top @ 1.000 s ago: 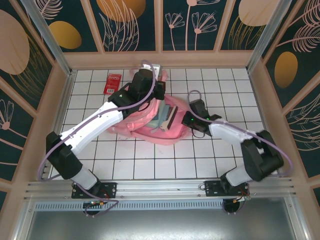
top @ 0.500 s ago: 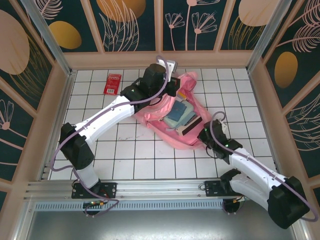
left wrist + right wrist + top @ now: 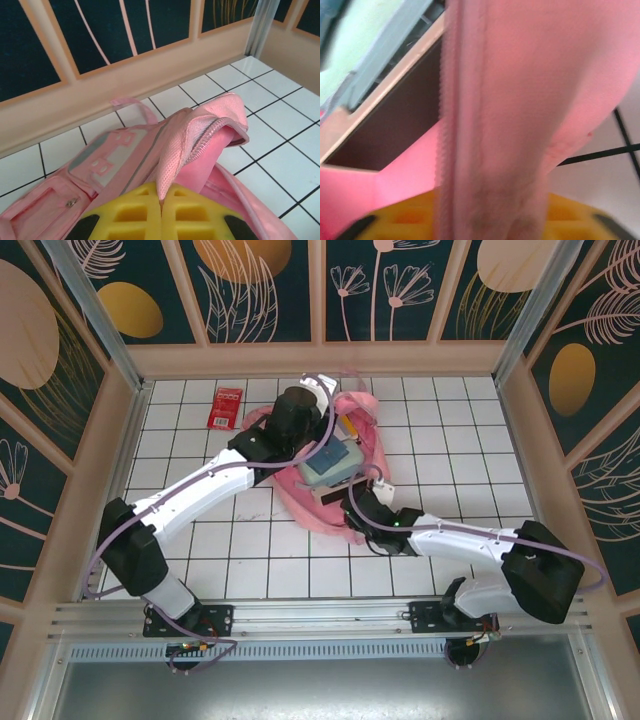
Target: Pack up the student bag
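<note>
Top view is lit bright and even from above. Only faint, soft shadows are thrown on the worktop (image 3: 250, 565). Focus is held sharp throughout, and wide-angle splay is seen in the corner posts.

Left wrist view: student bag (image 3: 200, 130) fabric is rendered crisp, weave resolved. A mild sheen is picked up on the tiles.

Right wrist view is badly smeared. Bag fabric is too close and out of focus, stitching barely resolved, and the tile at lower right is washed out.

L arm (image 3: 200, 488) & R arm (image 3: 462, 535): white links, black joints, lilac cables; L hand (image 3: 161, 200) yellow, gridded.
</note>
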